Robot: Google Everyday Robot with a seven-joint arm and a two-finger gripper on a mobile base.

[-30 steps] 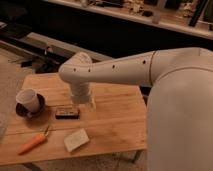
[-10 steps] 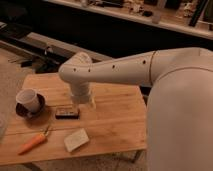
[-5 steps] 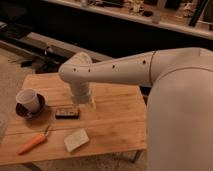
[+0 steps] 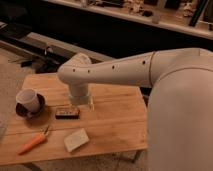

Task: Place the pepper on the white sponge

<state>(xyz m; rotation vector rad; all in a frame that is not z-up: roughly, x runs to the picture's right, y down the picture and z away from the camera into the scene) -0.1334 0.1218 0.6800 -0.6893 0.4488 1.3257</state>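
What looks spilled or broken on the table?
Nothing does. The white cup sits upright in its bowl; the slim orange pepper and pale sponge lie apart; the gripper hangs by the dark flat block.

White arm point(image 4: 127, 70) stretched out, elbow point(image 4: 74, 71) bent, pincer point(image 4: 84, 104) pointing down beneath it

White cup point(image 4: 27, 99) sits in its dark bowl point(image 4: 36, 113), left on the tabletop point(image 4: 117, 122); dark flat block point(image 4: 67, 113) mid-frame, right under my tool point(image 4: 82, 103).
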